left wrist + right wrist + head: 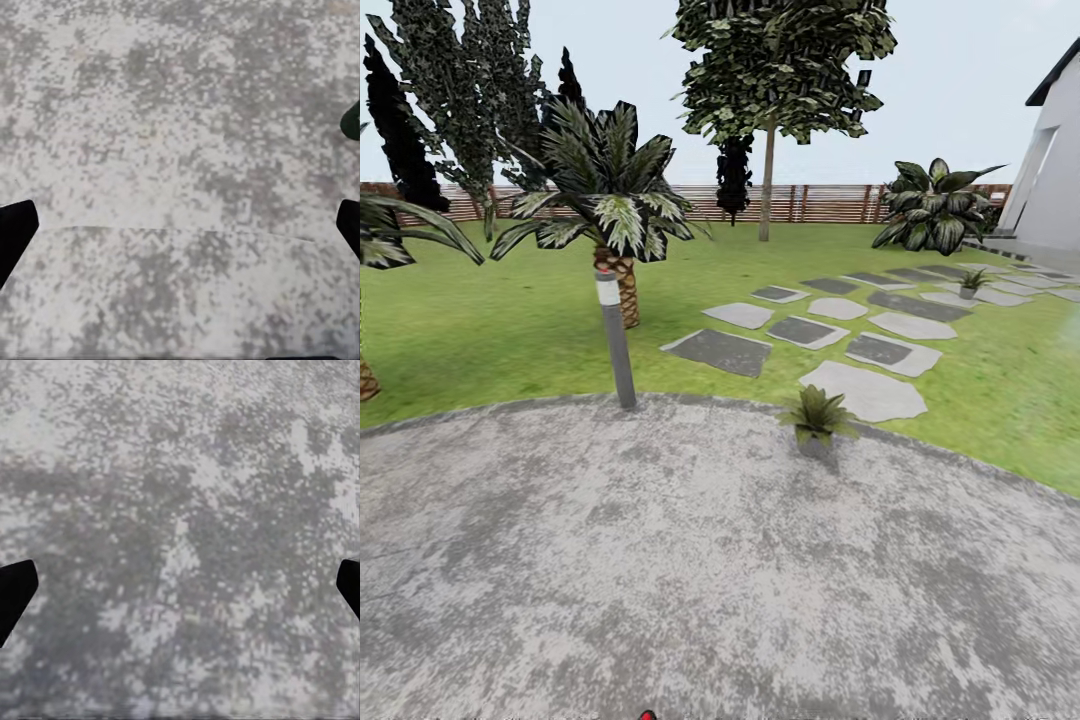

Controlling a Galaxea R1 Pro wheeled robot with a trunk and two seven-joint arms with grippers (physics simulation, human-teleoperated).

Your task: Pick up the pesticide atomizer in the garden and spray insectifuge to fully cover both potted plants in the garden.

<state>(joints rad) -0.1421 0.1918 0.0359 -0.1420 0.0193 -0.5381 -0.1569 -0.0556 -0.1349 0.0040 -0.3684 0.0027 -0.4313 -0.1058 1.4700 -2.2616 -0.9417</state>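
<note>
One potted plant (816, 417), a small green rosette in a low grey pot, stands at the far rim of the round paved patch (690, 560). The second potted plant (969, 283) sits farther off to the right among the stepping stones (865, 388). A small red spot (647, 715) peeks in at the head view's lower edge, likely the pesticide atomizer's top. A dark green rounded shape (351, 120) cuts into the left wrist view's edge. My left gripper (180, 232) hangs open over bare paving. My right gripper (180, 592) is also open above paving, holding nothing.
A grey bollard post (616, 338) stands at the patch's far edge, with a short palm (610, 205) behind it. A large dark white-streaked bush (935, 205) grows by the white house wall (1055, 170). A brown slatted fence (800, 203) and trees close off the lawn.
</note>
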